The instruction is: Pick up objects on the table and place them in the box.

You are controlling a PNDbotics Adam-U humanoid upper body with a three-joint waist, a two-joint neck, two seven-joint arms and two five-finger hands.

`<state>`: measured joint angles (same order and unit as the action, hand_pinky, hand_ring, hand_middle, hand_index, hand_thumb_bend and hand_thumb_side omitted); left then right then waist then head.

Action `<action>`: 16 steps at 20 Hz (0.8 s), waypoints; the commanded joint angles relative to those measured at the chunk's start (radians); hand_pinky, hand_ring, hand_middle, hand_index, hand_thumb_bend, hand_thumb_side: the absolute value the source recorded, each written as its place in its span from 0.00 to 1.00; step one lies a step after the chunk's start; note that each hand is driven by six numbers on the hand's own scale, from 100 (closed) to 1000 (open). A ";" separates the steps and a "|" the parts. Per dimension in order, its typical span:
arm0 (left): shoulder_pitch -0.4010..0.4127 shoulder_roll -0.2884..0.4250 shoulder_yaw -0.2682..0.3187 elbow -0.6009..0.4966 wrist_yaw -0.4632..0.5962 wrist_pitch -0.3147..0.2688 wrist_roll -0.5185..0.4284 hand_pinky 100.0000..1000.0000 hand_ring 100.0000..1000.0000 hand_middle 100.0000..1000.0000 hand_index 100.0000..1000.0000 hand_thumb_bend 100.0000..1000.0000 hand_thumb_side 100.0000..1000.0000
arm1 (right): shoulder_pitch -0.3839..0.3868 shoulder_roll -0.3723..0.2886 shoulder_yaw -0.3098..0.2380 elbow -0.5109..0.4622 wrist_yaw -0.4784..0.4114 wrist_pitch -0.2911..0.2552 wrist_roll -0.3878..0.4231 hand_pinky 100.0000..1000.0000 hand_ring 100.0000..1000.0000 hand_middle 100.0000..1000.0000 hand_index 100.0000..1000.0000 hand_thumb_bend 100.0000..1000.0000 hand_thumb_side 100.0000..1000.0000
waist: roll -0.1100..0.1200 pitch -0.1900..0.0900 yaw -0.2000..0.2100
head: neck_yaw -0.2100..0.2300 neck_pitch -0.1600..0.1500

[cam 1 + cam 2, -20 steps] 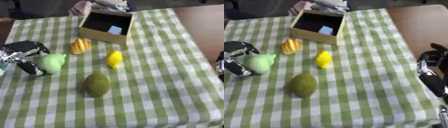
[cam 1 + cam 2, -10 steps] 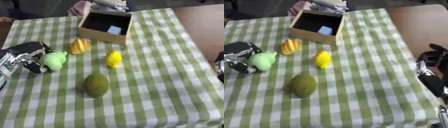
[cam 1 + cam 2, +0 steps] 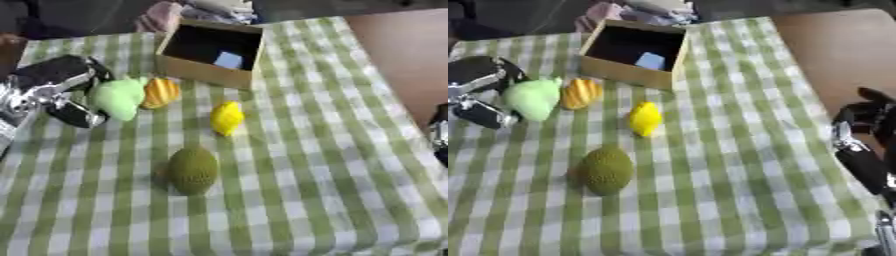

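Observation:
My left hand (image 3: 54, 90) is at the table's left side, shut on a light green pear-shaped fruit (image 3: 118, 97) and holding it well above the cloth, next to an orange ribbed croissant (image 3: 161, 92). A yellow lemon (image 3: 227, 117) lies near the middle. A rough dark green fruit (image 3: 192, 170) lies nearer the front. The open cardboard box (image 3: 210, 76) stands at the back, with a pale blue thing (image 3: 229, 60) inside. My right hand (image 3: 866, 145) rests off the cloth's right edge, fingers relaxed and holding nothing.
A green and white checked cloth (image 3: 306, 165) covers the table. Brown table top (image 3: 842, 45) lies past its right edge. Bundled cloth in pink and white (image 3: 197, 7) lies behind the box.
My left hand has carried the green fruit toward the back and right, up beside the croissant. The other fruits and my right hand stay put.

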<state>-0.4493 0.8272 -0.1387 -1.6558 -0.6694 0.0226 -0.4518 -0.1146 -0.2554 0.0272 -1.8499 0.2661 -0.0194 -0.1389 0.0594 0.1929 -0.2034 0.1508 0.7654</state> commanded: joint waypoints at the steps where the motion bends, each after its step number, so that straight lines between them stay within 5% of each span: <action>1: -0.068 0.027 0.014 0.032 0.001 0.021 0.027 0.54 0.44 0.46 0.58 0.09 0.00 | -0.010 -0.018 0.009 -0.012 -0.006 -0.005 0.010 0.58 0.62 0.60 0.83 0.00 0.36 | -0.002 -0.030 -0.011 | 0.008 0.005; 8: -0.216 -0.056 -0.020 0.219 -0.096 0.045 0.130 0.58 0.48 0.51 0.63 0.13 0.00 | -0.033 -0.022 0.046 -0.016 -0.019 -0.011 0.044 0.58 0.62 0.60 0.83 0.00 0.35 | 0.004 -0.015 -0.086 | 0.034 -0.007; 16: -0.319 -0.141 -0.046 0.357 -0.197 0.064 0.259 0.65 0.58 0.62 0.72 0.18 0.00 | -0.079 -0.024 0.092 -0.026 -0.039 -0.019 0.088 0.58 0.62 0.60 0.83 0.00 0.35 | 0.015 0.023 -0.174 | 0.081 -0.054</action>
<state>-0.7452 0.6734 -0.1891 -1.3063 -0.8513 0.0831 -0.2120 -0.1828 -0.2601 0.1154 -1.8514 0.2367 -0.0359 -0.0590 0.0650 0.2195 -0.3801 0.2230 0.7293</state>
